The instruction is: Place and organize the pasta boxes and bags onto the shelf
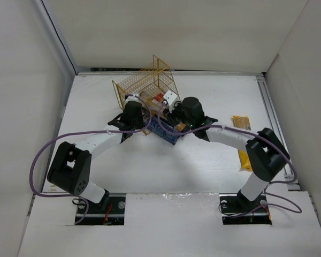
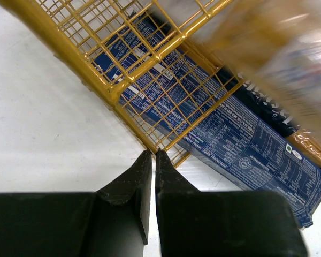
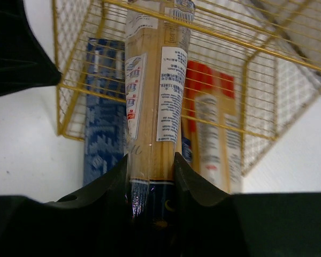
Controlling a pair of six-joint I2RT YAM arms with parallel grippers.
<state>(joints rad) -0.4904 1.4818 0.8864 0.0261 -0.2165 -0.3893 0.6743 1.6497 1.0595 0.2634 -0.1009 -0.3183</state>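
Note:
The gold wire shelf (image 1: 150,81) stands at the back middle of the table. My left gripper (image 2: 153,153) is shut, its tips pinching the lower wire edge of the shelf (image 2: 69,55). A dark-blue pasta box (image 2: 257,144) lies partly under and inside the shelf, its near end sticking out (image 1: 163,129). My right gripper (image 3: 150,160) is shut on a clear spaghetti bag (image 3: 152,80) with a dark end, held lengthwise into the shelf opening (image 3: 56,80). Beside it lie the blue box (image 3: 104,123) on the left and a red-ended pack (image 3: 211,118) on the right.
A yellow-orange bag (image 1: 241,122) lies on the table at the right. Its middle is hidden under my right arm. White walls close in the table on the left, right and back.

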